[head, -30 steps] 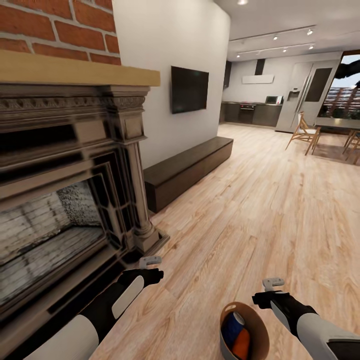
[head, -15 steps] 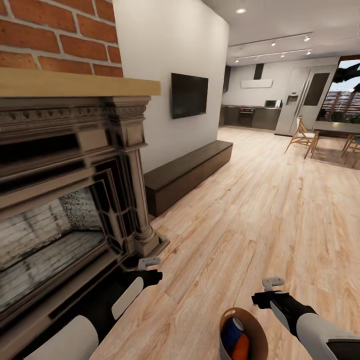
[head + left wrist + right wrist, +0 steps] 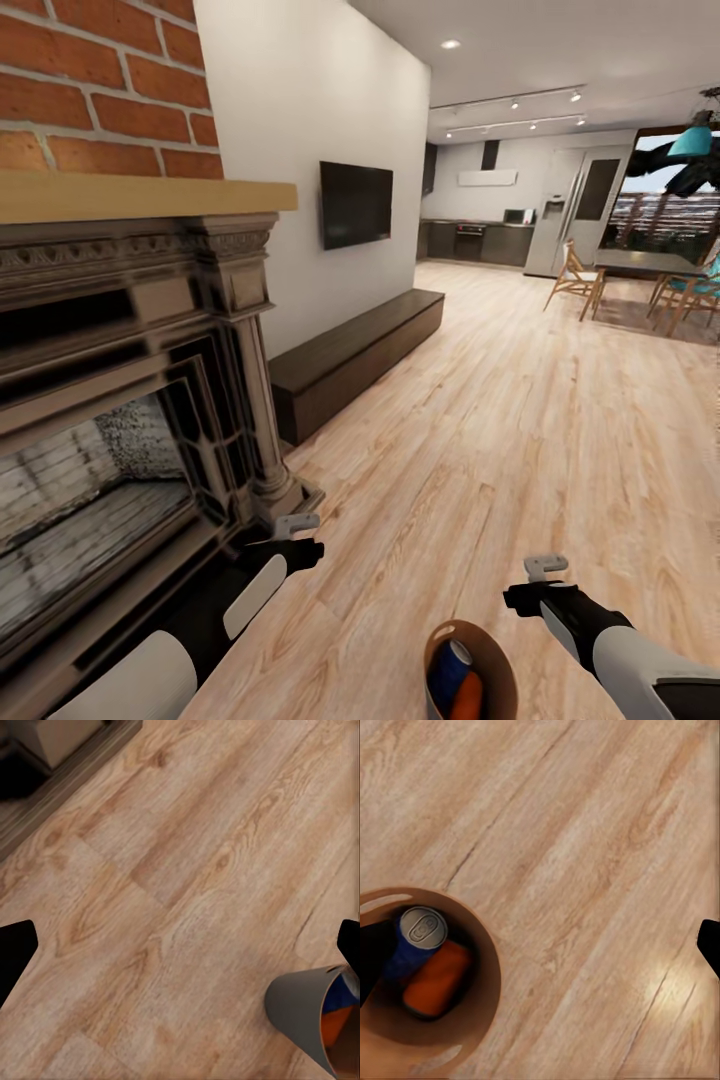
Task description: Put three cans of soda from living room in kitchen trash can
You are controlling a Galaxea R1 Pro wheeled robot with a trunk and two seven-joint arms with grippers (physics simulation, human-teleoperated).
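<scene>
Brown-copper bin (image 3: 490, 652) sits on the light wood floor (image 3: 520, 420), low in the head view between the two arms, nearer the right one. Inside it: a dark blue can (image 3: 411, 942) and an orange can (image 3: 437, 977), lying side by side and touching; a third can is not visible.

Left gripper (image 3: 297, 532) hangs over bare floor just beside the base of the dark fireplace (image 3: 150, 400); the wrist view shows its fingers at the frame edges, spread wide, nothing between them. Right gripper (image 3: 545, 578) is just beside the bin, up over the floor; its fingers also sit far apart, empty.

Brick chimney (image 3: 100, 90) at upper left, black TV (image 3: 355, 204) on the white wall, long dark bench (image 3: 355, 355) below it. Kitchen (image 3: 500, 225) with dark cabinets and steel fridge (image 3: 560, 215) is well ahead, at the far end of the floor.
</scene>
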